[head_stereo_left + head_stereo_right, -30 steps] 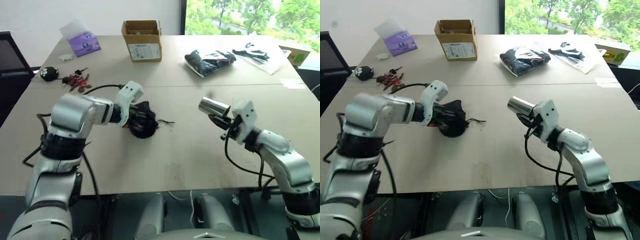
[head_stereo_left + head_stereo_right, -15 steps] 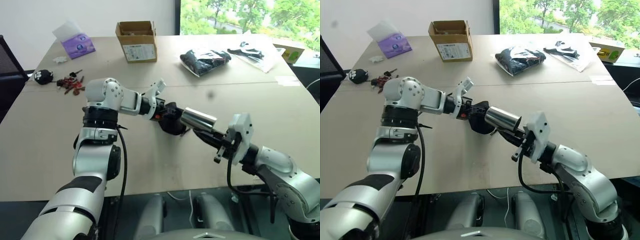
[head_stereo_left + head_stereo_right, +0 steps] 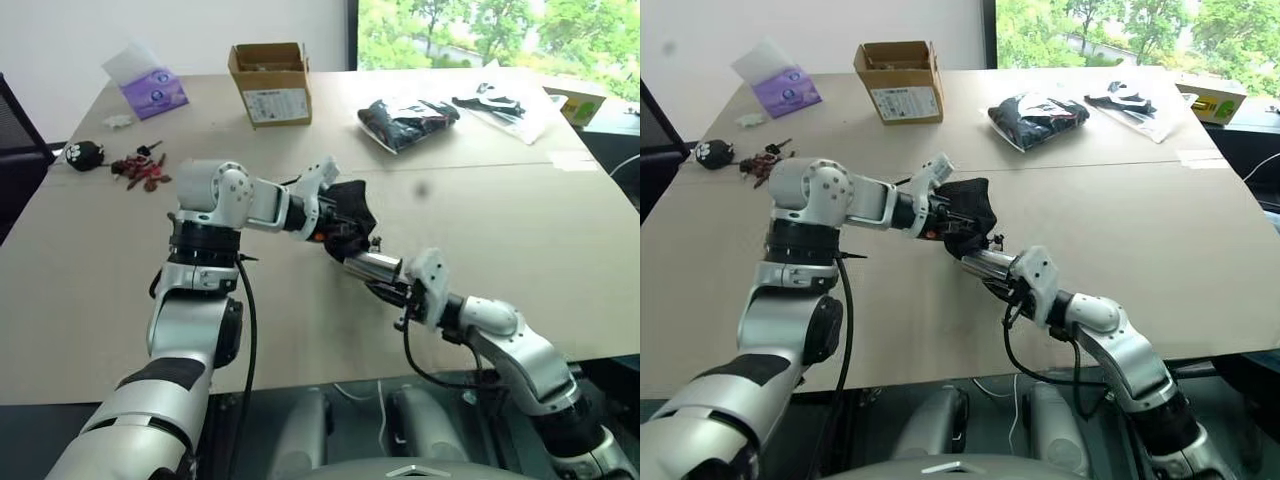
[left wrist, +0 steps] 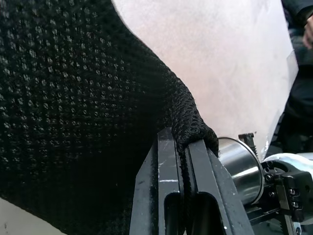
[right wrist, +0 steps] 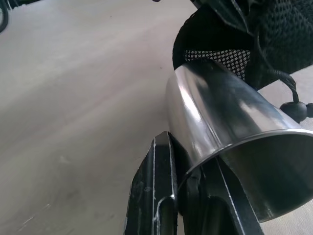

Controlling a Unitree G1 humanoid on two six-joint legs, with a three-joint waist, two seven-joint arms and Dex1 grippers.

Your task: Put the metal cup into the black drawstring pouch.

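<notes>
My left gripper (image 3: 328,220) is shut on the rim of the black drawstring pouch (image 3: 348,210) and holds it up above the table (image 3: 520,215). In the left wrist view its fingers (image 4: 172,161) pinch the knitted edge of the pouch (image 4: 73,98). My right gripper (image 3: 392,288) is shut on the open rim of the metal cup (image 3: 372,265), which lies nearly level. The cup's (image 5: 220,127) closed end sits at the mouth of the pouch (image 5: 220,29). I cannot tell how far in it reaches. The cord's bead (image 5: 296,108) hangs beside the cup.
At the back of the table stand a cardboard box (image 3: 268,72) and a purple tissue pack (image 3: 150,88). A clear bag of black items (image 3: 408,115) lies at the back right. Keys (image 3: 140,165) and a small black toy (image 3: 82,153) lie at the left.
My right gripper has swung left and down, bringing the cup to the pouch's mouth. My left gripper has carried the pouch to the right and now holds it nearly still.
</notes>
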